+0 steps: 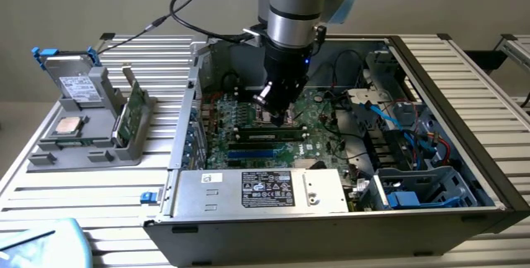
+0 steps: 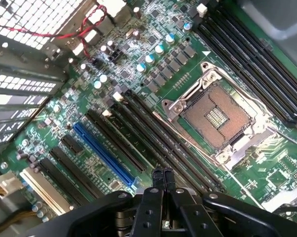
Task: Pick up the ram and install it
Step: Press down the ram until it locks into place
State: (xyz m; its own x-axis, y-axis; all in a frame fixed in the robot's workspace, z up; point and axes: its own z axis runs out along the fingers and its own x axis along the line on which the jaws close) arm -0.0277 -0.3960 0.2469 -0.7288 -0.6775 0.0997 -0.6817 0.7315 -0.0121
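My gripper [image 1: 277,118] reaches down into the open computer case [image 1: 463,88] and hangs low over the green motherboard [image 1: 248,116]. Its fingers [image 2: 158,178] are shut together with nothing between them, right above the long black memory slots [image 2: 138,123]. A long ram stick [image 1: 269,135] with dark chips lies along a slot just in front of the gripper; whether the fingertips touch it I cannot tell. Another green ram stick [image 1: 133,110] stands on edge in the grey holder [image 1: 49,156] outside the case.
The open processor socket [image 2: 215,116] lies beside the slots, and a blue slot [image 2: 104,153] runs parallel to them. The power supply [image 1: 265,190] fills the case's front; cables and drive bays [image 1: 414,150] crowd the exterior view's right. The holder also carries a grey drive [image 1: 79,85] and a processor chip [image 1: 68,126].
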